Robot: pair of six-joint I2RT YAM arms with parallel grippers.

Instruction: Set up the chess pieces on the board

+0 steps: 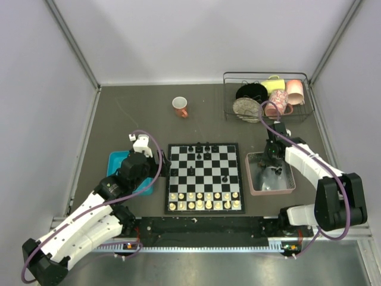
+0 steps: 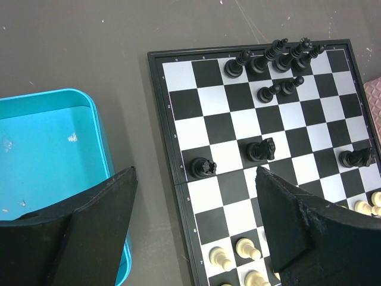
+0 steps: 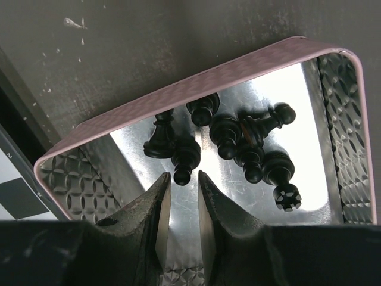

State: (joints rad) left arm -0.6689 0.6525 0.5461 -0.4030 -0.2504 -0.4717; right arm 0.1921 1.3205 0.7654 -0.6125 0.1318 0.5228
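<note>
Inside pink tray (image 3: pixel 178 95): right gripper (image 3: pixel 181 176) jaws narrowly parted, nothing clamped; centre black pawn (image 3: pixel 186 156) head in gap, close gently, lift straight up

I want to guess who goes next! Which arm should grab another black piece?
Probably the right. The right claw hangs over the pink tray, tips beside the black pieces. The left claw sits open by the teal tray, away from them.
</note>
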